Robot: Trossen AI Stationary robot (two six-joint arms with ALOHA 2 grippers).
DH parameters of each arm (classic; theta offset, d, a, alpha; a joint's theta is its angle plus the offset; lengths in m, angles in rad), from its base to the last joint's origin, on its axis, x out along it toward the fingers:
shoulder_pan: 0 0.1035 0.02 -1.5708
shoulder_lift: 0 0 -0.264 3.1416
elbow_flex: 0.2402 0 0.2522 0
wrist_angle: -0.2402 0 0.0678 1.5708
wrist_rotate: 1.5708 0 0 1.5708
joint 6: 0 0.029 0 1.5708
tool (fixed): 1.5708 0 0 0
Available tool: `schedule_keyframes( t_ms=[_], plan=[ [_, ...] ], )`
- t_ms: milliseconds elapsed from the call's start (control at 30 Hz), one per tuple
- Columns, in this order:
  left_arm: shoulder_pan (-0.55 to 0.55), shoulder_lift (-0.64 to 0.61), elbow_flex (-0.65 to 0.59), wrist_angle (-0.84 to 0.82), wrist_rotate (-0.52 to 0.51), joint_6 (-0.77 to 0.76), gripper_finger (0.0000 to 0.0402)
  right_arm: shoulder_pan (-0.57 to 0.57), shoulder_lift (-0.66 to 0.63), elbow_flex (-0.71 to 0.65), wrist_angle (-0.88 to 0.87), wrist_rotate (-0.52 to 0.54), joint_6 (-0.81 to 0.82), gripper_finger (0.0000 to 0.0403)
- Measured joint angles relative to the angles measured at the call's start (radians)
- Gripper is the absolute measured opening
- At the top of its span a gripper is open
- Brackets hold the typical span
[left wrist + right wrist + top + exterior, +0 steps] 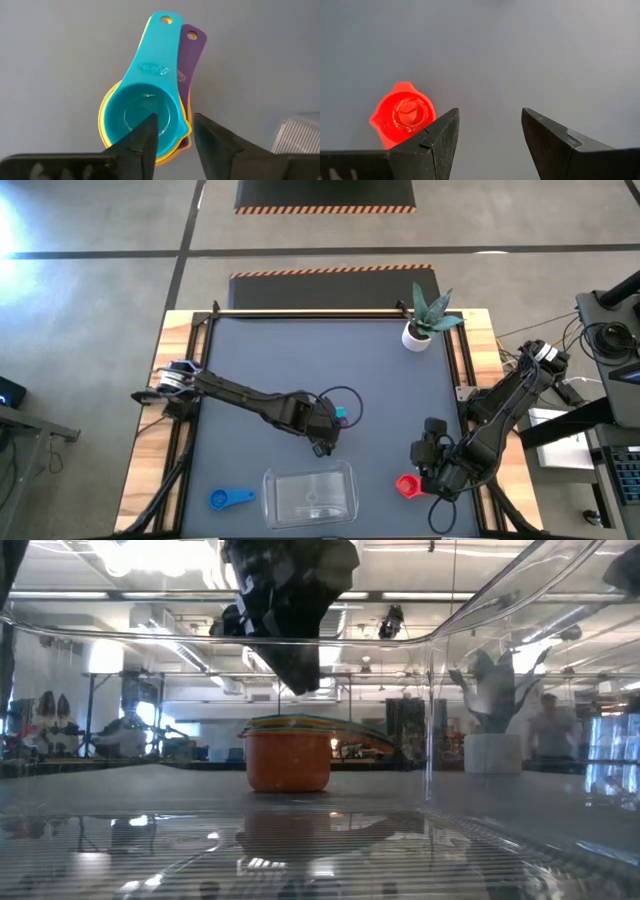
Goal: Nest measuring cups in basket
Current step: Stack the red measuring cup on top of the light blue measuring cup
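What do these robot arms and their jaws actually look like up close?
Both arms are dark, slim and jointed. The left arm and the right arm each trail black cables near their grippers. The left gripper and right gripper each end in two matte black, wedge-shaped jaws with flat inner faces and no visible markings.

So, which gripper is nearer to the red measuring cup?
Right. The right gripper hovers open just beside the red cup. The left gripper is at the stack of nested cups near the table's middle, well away from it.
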Motion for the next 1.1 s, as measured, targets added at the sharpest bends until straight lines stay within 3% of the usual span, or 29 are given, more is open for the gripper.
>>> schedule_keyframes(
  t_ms=[167,333,433,667,800,1100],
  plan=[
    [-0.016,-0.037,0.023,-0.005,-0.027,0.076,0.014,0.0,0.0,0.003,0.001,-0.071,-0.007,0.0205],
    [-0.124,-0.17,0.015,0.018,-0.282,0.15,0.0145,0.023,0.001,-0.004,0.063,-0.087,0.004,0.0205],
    [-0.208,-0.245,-0.032,0.074,-0.378,0.202,0.0141,0.036,0.015,-0.006,0.069,-0.095,0.029,0.0205],
    [-0.335,-0.423,-0.258,0.298,-0.473,0.211,0.0129,0.085,0.036,-0.014,0.133,-0.203,0.122,0.0206],
    [-0.366,-0.545,-0.442,0.491,-0.457,0.211,0.0122,0.132,0.073,-0.024,0.289,-0.228,0.102,0.0206],
    [-0.376,-0.689,-0.786,1.078,-0.382,0.359,0.0107,0.153,0.222,-0.027,0.297,-0.27,0.127,0.0206]
  ],
)
